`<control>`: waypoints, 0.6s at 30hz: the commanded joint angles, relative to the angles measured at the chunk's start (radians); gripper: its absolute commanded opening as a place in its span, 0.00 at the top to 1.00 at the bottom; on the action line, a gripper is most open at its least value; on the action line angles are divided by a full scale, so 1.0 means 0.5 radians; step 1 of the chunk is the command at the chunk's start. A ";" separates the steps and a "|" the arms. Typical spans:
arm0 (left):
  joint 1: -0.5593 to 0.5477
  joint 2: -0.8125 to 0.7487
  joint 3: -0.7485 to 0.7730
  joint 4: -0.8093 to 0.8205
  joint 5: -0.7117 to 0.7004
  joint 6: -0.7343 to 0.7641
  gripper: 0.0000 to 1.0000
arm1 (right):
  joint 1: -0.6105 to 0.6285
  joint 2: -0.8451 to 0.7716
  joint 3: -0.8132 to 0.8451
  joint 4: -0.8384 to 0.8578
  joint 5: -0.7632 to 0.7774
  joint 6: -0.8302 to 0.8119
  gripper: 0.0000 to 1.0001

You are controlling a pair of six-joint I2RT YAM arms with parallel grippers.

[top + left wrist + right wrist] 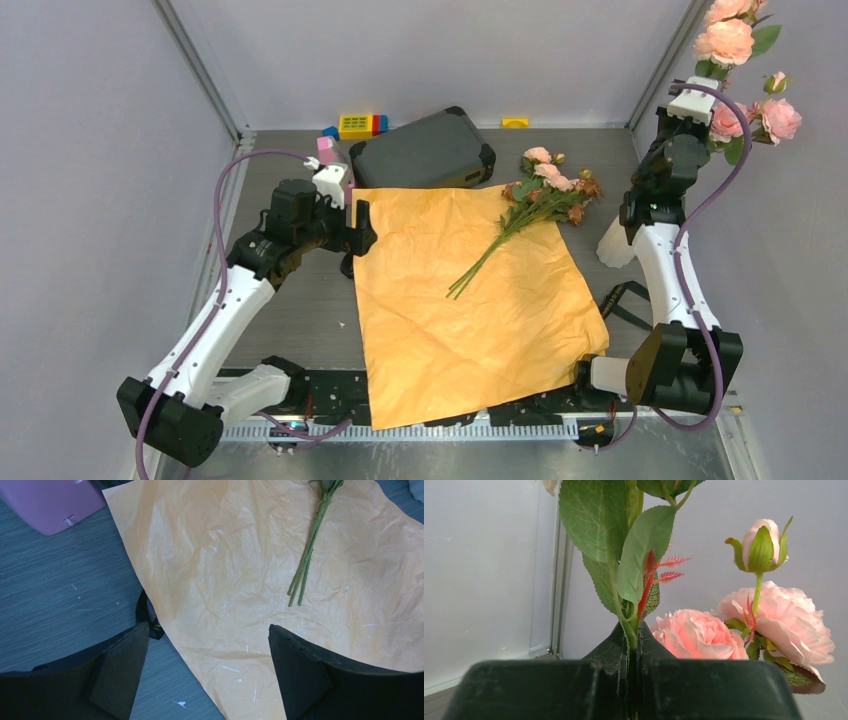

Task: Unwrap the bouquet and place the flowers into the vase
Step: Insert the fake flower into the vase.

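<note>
**Right tool.** The right tool (633,655) is clamped narrow on a rose sprig (634,580); the green stem sits pinched between the two dark fingers (704,690). In the top view this tool (692,100) is raised in the upper right of the frame, and the sprig's pink blooms (728,42) stand above it against the wall. The wrist view shows two open pink roses and one closed bud at the right of the stem, with broad green leaves above.

**Left tool.** The left tool (207,645) is spread wide and holds nothing. It hovers at the left edge of the orange paper (240,580). In the top view it (355,228) is at left of centre.

**Work area.** The paper (470,300) lies unfolded and flat on the table (300,310), filling the centre of the frame. The remaining flowers (548,188) lie on its upper right corner, stems pointing toward the centre. The vase (612,245) stands just right of the paper, beside the right arm. A pink object (328,150) and a dark case (425,148) are at upper centre.
</note>
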 commanded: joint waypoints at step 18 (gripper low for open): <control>0.007 0.003 -0.005 0.042 0.062 0.012 0.08 | -0.008 -0.029 -0.276 0.350 0.333 0.146 0.96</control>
